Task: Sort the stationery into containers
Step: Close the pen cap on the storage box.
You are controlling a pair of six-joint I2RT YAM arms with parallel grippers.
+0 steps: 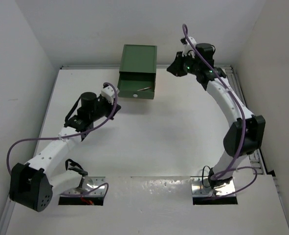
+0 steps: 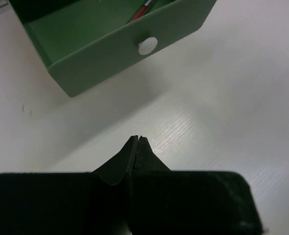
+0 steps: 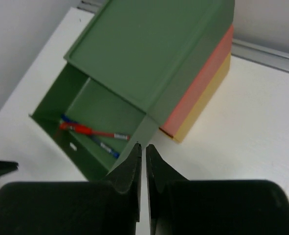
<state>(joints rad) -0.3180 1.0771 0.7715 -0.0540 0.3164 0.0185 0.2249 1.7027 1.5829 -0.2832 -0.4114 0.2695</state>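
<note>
The cabinet [image 1: 139, 58] stands at the back of the table, with dark green, orange-red [image 3: 203, 81] and yellow [image 3: 210, 100] layers. Its green top drawer [image 1: 137, 87] is pulled open. A red pen [image 3: 93, 131] and a blue pen [image 3: 102, 146] lie inside it. The red pen's end also shows in the left wrist view [image 2: 142, 11]. My left gripper [image 1: 116, 98] is shut and empty over bare table, a little in front of and left of the drawer's white knob [image 2: 147, 45]. My right gripper [image 1: 170, 70] is shut and empty, raised beside the cabinet's right side, above the drawer's right corner.
White walls close in the table on the left, back and right. Purple cables run along both arms. A metal rail [image 3: 266, 54] lies along the back edge behind the cabinet. No loose stationery shows on the table.
</note>
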